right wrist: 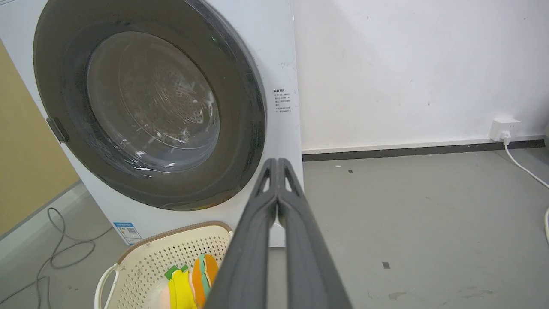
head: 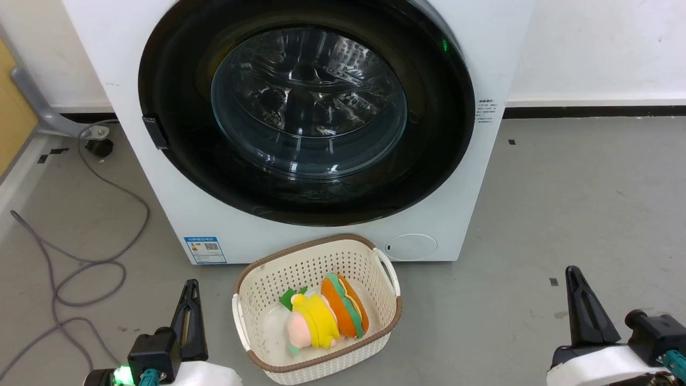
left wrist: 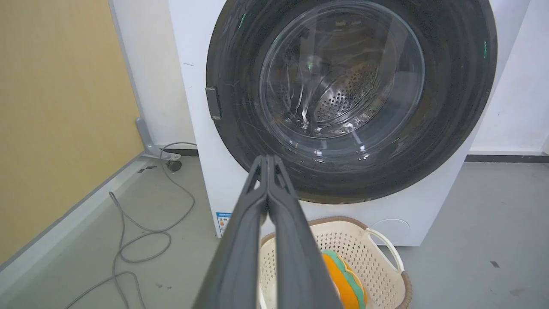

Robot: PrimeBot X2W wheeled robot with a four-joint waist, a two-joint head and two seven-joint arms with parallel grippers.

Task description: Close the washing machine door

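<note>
Flush against the front of the washer (head: 171, 214) sits the door (head: 306, 107), its black ring and glass bowl facing out and a small latch tab on its left edge. On the floor (head: 563, 203) just before the washer stands a cream basket (head: 316, 244) with plush toys (head: 327, 316) inside, below the door. Low on either side of the basket, the left fingers (head: 191, 300) and right fingers (head: 578, 289) point forward, each pair pressed together, gripping nothing and touching nothing. A grey cable (head: 102, 265) loops over the floor at left.
</note>
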